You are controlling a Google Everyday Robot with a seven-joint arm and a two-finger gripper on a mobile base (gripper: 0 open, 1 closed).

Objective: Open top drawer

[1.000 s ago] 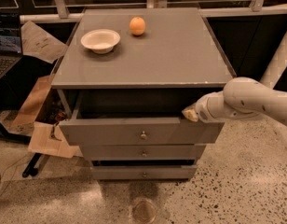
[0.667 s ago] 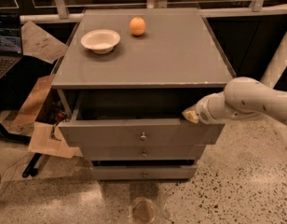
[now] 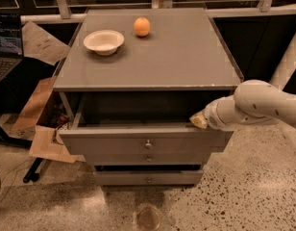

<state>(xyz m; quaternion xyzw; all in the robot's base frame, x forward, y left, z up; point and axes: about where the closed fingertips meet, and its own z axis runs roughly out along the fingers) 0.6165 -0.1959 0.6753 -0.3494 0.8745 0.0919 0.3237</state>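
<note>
The top drawer [image 3: 109,144] is the widest grey front of the grey cabinet, with a small round metal knob [image 3: 148,144] at its centre. It stands pulled partly out, and its dark inside shows behind the front. My gripper [image 3: 199,121] comes in from the right on a white arm. Its tip sits at the right end of the drawer front's upper edge, touching or just inside it.
Two narrower drawer fronts [image 3: 148,159] [image 3: 148,179] sit below. A white bowl [image 3: 104,41] and an orange [image 3: 141,26] rest on the cabinet top [image 3: 186,57]. Cardboard [image 3: 40,129] and a laptop [image 3: 6,52] are at the left. A speckled floor lies in front.
The top drawer front has come a little further out toward the camera. The gripper tip has moved with it.
</note>
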